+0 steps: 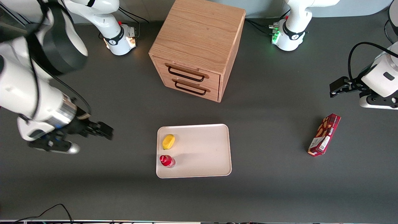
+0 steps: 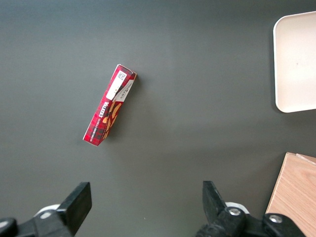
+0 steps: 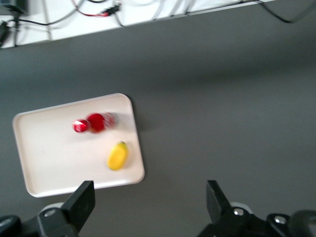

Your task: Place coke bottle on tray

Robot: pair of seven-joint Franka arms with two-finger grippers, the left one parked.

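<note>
Standing upright on the smooth cream tray [image 1: 202,149], slim red coke bottle [image 1: 167,161], beside a rounded yellow fruit [image 1: 168,141], tool [image 1: 104,130] spread wide, holding nothing, above the matte grey counter [image 1: 273,186], toward the working arm's end.

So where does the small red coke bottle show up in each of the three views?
Front view: small red coke bottle stands on the cream rectangular tray, nearer the camera than the yellow fruit-shaped object; the gripper is off the tray toward the working arm's end.
Right wrist view: bottle on the tray, beside the yellow object.
Left wrist view: not visible.
Shared landmark: the tray.
</note>
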